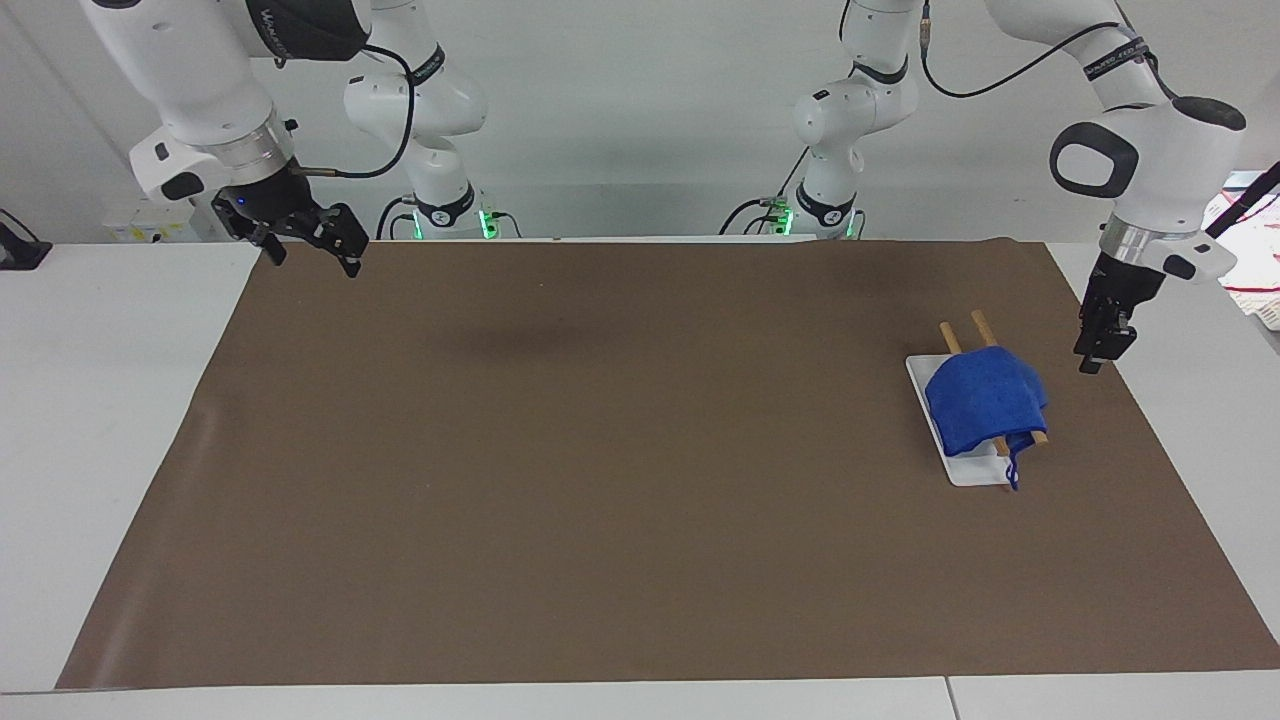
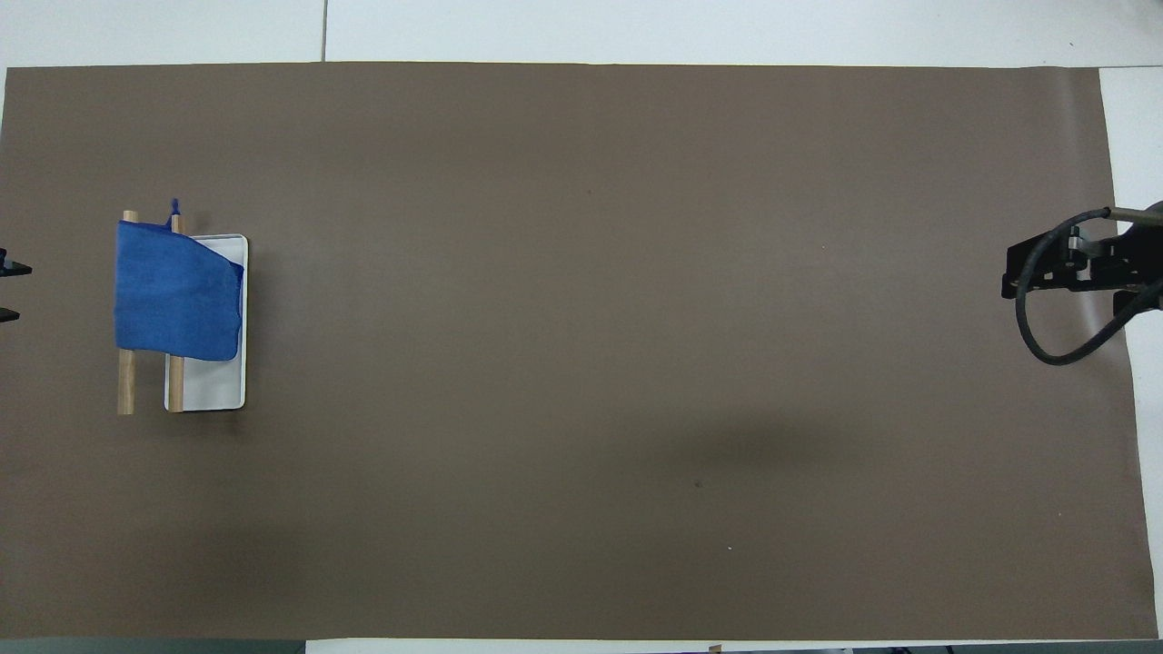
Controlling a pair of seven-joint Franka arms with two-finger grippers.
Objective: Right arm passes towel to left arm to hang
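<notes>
The blue towel [image 1: 980, 405] [image 2: 177, 291] lies draped over two wooden rods [image 1: 985, 330] [image 2: 126, 391] of a small rack with a white base [image 1: 975, 468] [image 2: 218, 386], at the left arm's end of the table. Its thread loop [image 1: 1012, 470] dangles off one corner. My left gripper [image 1: 1092, 360] [image 2: 4, 292] hangs open just beside the rack, apart from the towel and holding nothing. My right gripper [image 1: 308, 258] [image 2: 1045, 272] waits open and holds nothing, raised over the mat's edge at the right arm's end.
A brown mat [image 1: 600, 450] [image 2: 581, 363] covers most of the white table [image 1: 100, 400]. Papers [image 1: 1255, 270] lie beyond the table's edge at the left arm's end, off the mat.
</notes>
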